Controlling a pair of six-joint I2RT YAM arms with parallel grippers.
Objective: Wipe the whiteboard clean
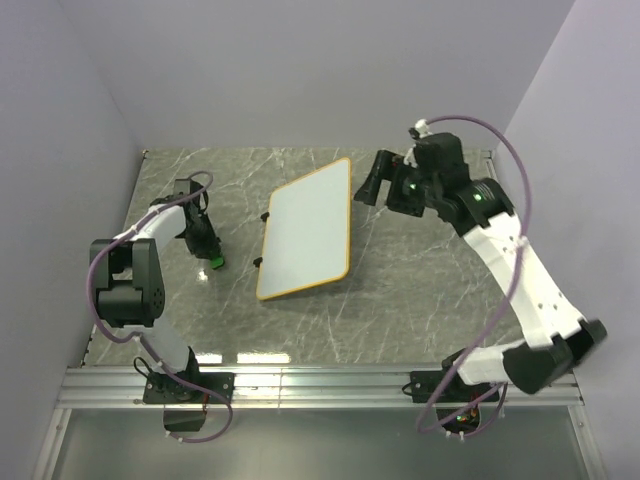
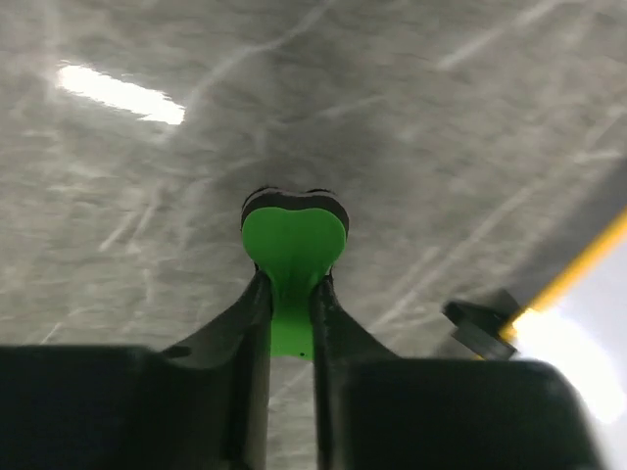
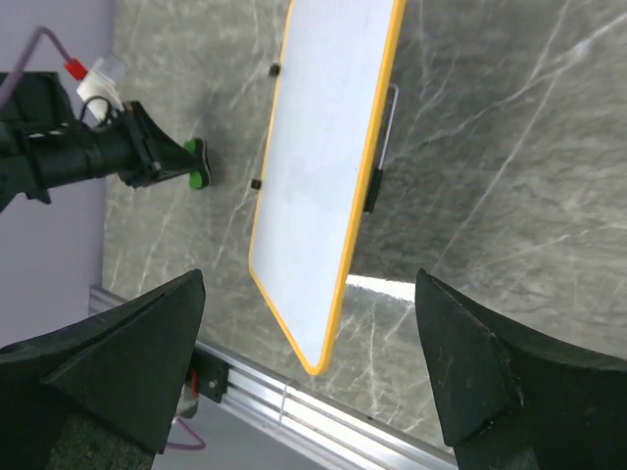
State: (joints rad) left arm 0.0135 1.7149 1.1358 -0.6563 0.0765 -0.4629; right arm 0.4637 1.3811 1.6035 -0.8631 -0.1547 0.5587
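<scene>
The whiteboard [image 1: 305, 228] stands tilted on the grey marble table, white with an orange-yellow frame and small black clips [image 1: 265, 216] on its left edge; I see no marks on it. Left of it, my left gripper [image 1: 211, 256] is shut on the stem of a small green eraser [image 1: 216, 264], low against the table. In the left wrist view the green eraser [image 2: 292, 240] sits between the fingers of my left gripper [image 2: 292, 282], with a board corner [image 2: 578, 338] at the right. My right gripper [image 1: 368, 188] hovers open off the board's far right corner. The whiteboard [image 3: 323, 147] shows between the wide jaws of my right gripper [image 3: 310, 284].
An aluminium rail [image 1: 320, 385] runs along the near table edge, also seen as a rail [image 3: 294, 401] in the right wrist view. Purple walls close the left, back and right sides. A black clip [image 2: 478, 325] sticks out from the board close to the eraser.
</scene>
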